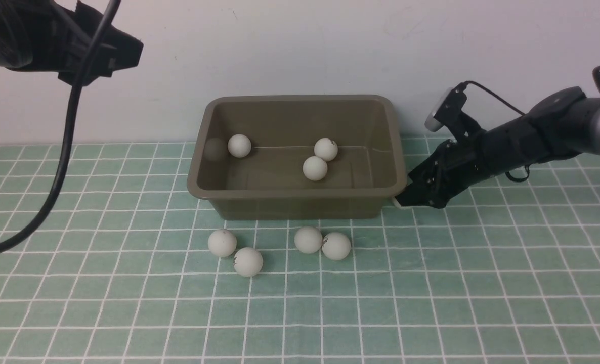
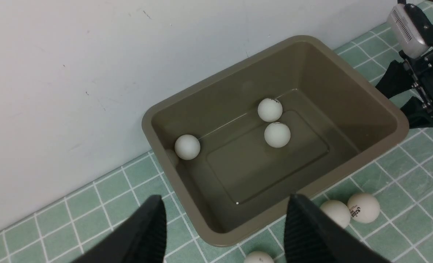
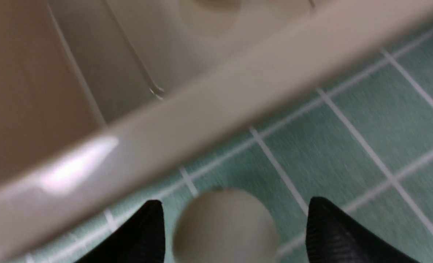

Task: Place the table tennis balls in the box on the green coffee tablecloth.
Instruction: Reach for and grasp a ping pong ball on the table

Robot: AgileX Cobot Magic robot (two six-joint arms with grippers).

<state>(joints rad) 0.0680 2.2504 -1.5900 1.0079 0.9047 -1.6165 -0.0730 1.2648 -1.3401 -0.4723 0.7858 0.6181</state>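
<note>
The olive-brown box (image 1: 300, 98) stands on the green tablecloth (image 1: 431, 303) against the wall. Three white balls lie inside it (image 1: 239, 145) (image 1: 326, 149) (image 1: 314, 168). Several more lie on the cloth in front of it, a left pair (image 1: 222, 242) (image 1: 248, 262) and a right pair (image 1: 308, 239) (image 1: 336, 245). My right gripper (image 1: 403, 199) is low at the box's front right corner. In the right wrist view it (image 3: 234, 204) is open, with one ball (image 3: 225, 230) between its fingers, gaps on both sides. My left gripper (image 2: 223, 199) is open and empty, raised well to the left of the box.
A plain white wall runs right behind the box. The left arm's black cable (image 1: 62, 167) hangs down over the cloth at the left. In the left wrist view the box's inner wall (image 2: 329, 91) and the right arm's camera (image 2: 406, 29) show.
</note>
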